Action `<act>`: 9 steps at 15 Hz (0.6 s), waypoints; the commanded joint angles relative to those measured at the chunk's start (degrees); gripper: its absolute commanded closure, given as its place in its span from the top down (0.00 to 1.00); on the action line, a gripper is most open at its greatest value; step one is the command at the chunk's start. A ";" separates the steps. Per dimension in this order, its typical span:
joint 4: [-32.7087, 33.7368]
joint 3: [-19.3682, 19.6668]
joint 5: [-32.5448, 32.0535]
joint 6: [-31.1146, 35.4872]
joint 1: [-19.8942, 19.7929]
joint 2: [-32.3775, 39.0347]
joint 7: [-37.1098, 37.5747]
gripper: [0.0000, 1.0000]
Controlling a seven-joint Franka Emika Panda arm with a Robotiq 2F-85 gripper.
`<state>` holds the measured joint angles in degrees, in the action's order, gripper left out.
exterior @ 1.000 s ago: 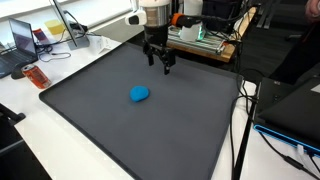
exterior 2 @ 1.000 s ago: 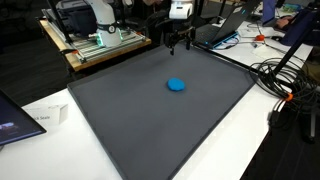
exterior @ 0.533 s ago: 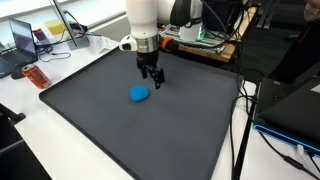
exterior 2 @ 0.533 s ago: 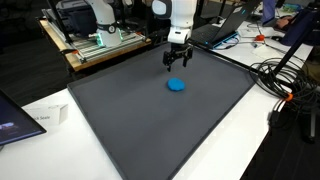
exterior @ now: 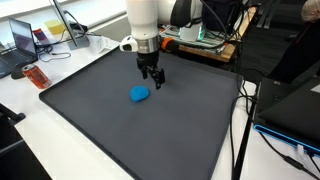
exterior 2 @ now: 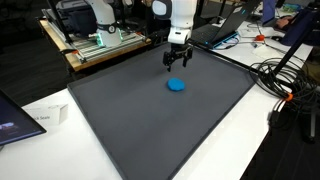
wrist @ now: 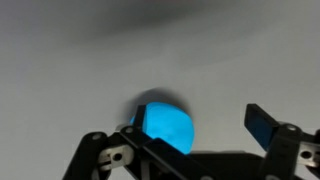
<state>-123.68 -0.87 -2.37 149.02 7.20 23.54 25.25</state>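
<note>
Ball (exterior: 140,94) on mat (exterior: 110,135), tool (exterior: 153,82) just above

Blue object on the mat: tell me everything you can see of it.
The blue object is a small, rounded, rather flat lump in one bright blue, smooth and matte; its material cannot be told. It lies alone near the middle of the dark mat, resting on it. Nothing else touches it: the open gripper hangs just above, and the wrist view frames it between the spread fingers.

A small, rounded blue object (exterior: 140,94) is seen lying flat on the dark mat (exterior: 120,125). It is untouched.
</note>
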 commanded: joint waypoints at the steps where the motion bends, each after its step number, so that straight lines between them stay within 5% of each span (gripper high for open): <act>1: 1.06 0.46 1.87 1.30 -0.36 1.79 -3.36 1.00; 9: 2.72 1.37 2.21 4.54 -1.77 4.73 -7.68 1.00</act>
<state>-122.77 0.52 -1.95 153.29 6.15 26.67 20.60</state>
